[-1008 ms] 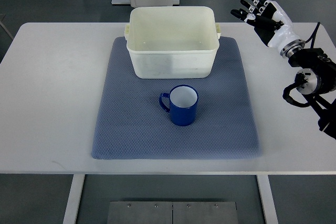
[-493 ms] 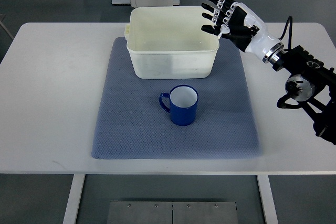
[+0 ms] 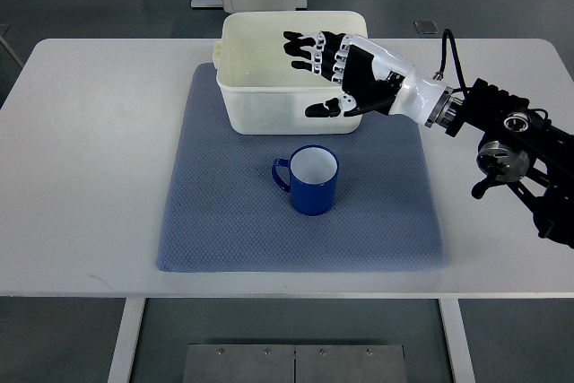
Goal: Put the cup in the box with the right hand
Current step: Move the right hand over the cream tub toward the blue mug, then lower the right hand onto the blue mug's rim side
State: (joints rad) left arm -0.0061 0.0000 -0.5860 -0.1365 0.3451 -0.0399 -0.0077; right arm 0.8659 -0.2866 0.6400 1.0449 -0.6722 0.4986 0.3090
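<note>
Blue mat (image 3: 224,221) bears cup (image 3: 308,180); right hand (image 3: 345,78), fingers spread, hides box (image 3: 260,87) rim.

The right arm (image 3: 502,127) reaches in from the right edge, forearm angled toward the far left. The right hand (image 3: 345,78) hangs with fingers (image 3: 309,47) spread and extended leftward, thumb apart below, holding nothing.

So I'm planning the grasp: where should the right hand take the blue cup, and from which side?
Wrap the blue cup around its body from its right side. It stands upright with the handle pointing left, so that flank is bare and faces the open right hand.
</note>
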